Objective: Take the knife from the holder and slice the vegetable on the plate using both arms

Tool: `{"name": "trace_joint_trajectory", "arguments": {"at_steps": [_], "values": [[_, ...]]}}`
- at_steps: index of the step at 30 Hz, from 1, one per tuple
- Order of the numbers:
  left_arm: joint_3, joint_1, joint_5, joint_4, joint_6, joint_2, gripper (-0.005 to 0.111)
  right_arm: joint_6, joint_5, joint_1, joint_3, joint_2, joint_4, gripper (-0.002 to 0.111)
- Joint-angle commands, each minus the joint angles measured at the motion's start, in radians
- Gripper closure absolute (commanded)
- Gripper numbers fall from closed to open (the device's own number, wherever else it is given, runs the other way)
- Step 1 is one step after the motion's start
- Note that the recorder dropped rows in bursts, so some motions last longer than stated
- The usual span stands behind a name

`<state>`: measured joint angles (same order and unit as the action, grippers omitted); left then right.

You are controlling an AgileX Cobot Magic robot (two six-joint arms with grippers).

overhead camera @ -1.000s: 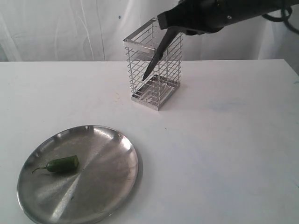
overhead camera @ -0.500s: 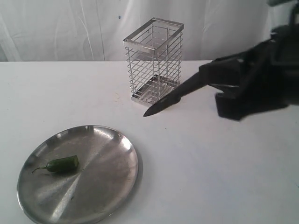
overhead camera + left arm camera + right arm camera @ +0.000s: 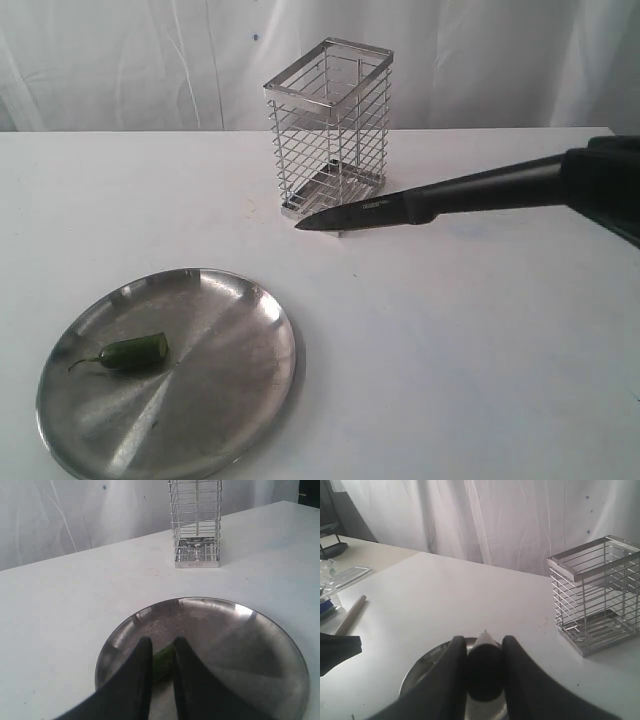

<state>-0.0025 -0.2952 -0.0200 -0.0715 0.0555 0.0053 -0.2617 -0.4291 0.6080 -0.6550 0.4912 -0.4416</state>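
Right gripper (image 3: 484, 647) clamped on the knife (image 3: 430, 203) handle; blade level, tip high above the table. Left gripper (image 3: 161, 642): jaws a sliver apart, gripping nothing. Vegetable (image 3: 135, 351) lies on the plate (image 3: 225, 375), well clear of the holder, front-left.

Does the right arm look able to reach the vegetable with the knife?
Probably yes: the knife is out of the holder, and nothing stands between its tip and the vegetable on the plate.
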Motion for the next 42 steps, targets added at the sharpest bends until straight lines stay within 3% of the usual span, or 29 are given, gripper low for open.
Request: {"name": "trace_joint_trajectory", "arguments": {"at_steps": [1,8,13,16,22,24,27,29,33,34,37,42], "values": [[0.002,-0.007,-0.001,0.001,-0.007,-0.005,0.085,0.003,0.003,0.002,0.016,-0.031,-0.012,0.108],[0.002,-0.007,0.020,-0.008,-0.015,-0.005,0.085,-0.049,-0.019,0.002,0.016,-0.032,-0.017,0.108],[0.002,-0.007,0.205,-0.107,-0.259,-0.005,0.085,-0.051,-0.017,0.002,0.016,-0.032,-0.041,0.108],[0.002,-0.007,0.303,-0.106,-0.317,-0.005,0.085,-0.091,-0.006,0.002,0.016,-0.032,-0.100,0.108],[0.002,-0.007,0.365,-0.081,-0.473,-0.005,0.086,-0.245,-0.002,0.002,0.016,-0.032,-0.247,0.108],[-0.002,-0.009,0.363,0.098,-0.614,-0.005,0.086,-0.281,-0.002,0.002,0.011,-0.032,-0.269,0.108],[-0.100,-0.009,0.366,0.682,-0.995,-0.005,0.086,-0.290,-0.018,0.002,-0.008,-0.032,-0.269,0.108],[-0.176,-0.009,0.386,1.089,-1.390,0.043,0.089,-0.314,-0.050,0.002,-0.028,-0.032,-0.269,0.108],[-0.334,-0.009,0.539,1.799,-1.963,0.212,0.101,-0.369,-0.153,0.002,-0.086,-0.032,-0.272,0.108],[-0.365,-0.009,0.574,1.816,-2.036,0.255,0.103,-0.371,-0.168,0.002,-0.099,-0.032,-0.269,0.108],[-0.446,-0.006,0.715,1.816,-1.977,0.418,0.101,-0.418,-0.249,0.002,-0.125,-0.032,-0.265,0.108],[-0.585,-0.006,0.921,1.816,-1.910,0.645,0.085,-0.453,-0.347,0.002,-0.134,-0.025,-0.230,0.108]]}}
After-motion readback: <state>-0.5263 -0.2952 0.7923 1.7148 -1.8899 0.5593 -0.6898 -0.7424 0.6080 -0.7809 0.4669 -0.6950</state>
